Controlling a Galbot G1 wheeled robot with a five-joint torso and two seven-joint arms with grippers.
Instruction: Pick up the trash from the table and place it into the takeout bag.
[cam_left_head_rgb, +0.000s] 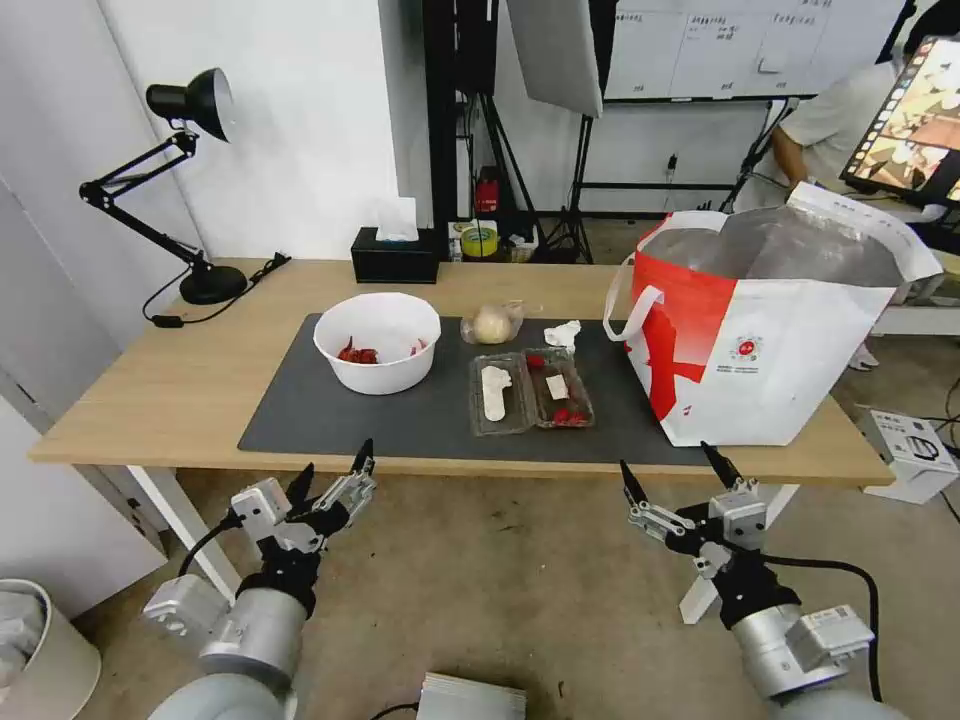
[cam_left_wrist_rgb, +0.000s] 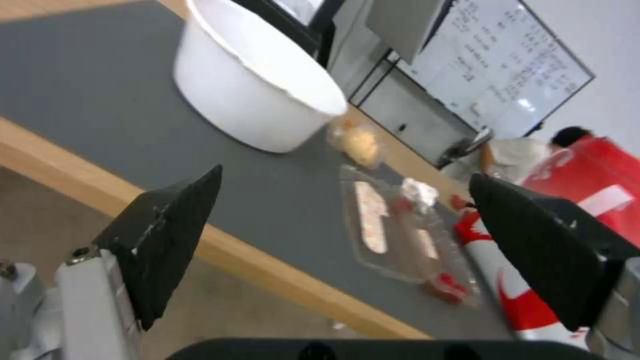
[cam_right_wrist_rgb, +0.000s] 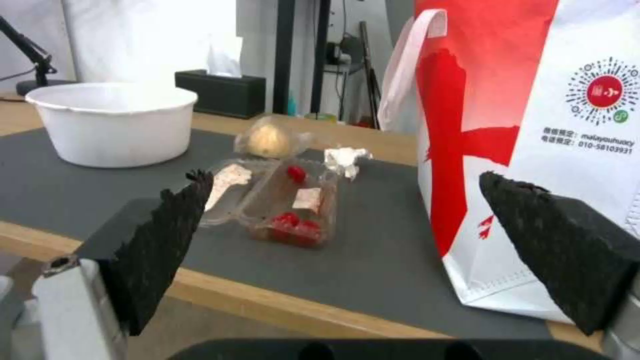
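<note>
Jaws wide open on both the left gripper (cam_left_head_rgb: 333, 477) and right gripper (cam_left_head_rgb: 671, 473), hanging in front of the desk (cam_left_head_rgb: 150, 390) edge. Bowl (cam_left_head_rgb: 377, 341), clamshell (cam_left_head_rgb: 530, 393), bun bag (cam_left_head_rgb: 491, 324) and tissue (cam_left_head_rgb: 563, 333) sit on the mat beside the takeout bag (cam_left_head_rgb: 770, 330). That flimsy clamshell lies open and could easily spill.

Right claw (cam_right_wrist_rgb: 343, 260) spread wide, clamshell box (cam_right_wrist_rgb: 277, 205) on mat (cam_right_wrist_rgb: 80, 190), takeout bag (cam_right_wrist_rgb: 533, 150) beside

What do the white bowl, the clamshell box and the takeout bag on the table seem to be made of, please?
The white bowl looks like thin matte plastic or coated paper, going by its smooth opaque wall and rolled rim. The clamshell box is clear thin glossy plastic; its contents show through. The takeout bag seems printed non-woven fabric with crinkled silver foil lining inside.
</note>
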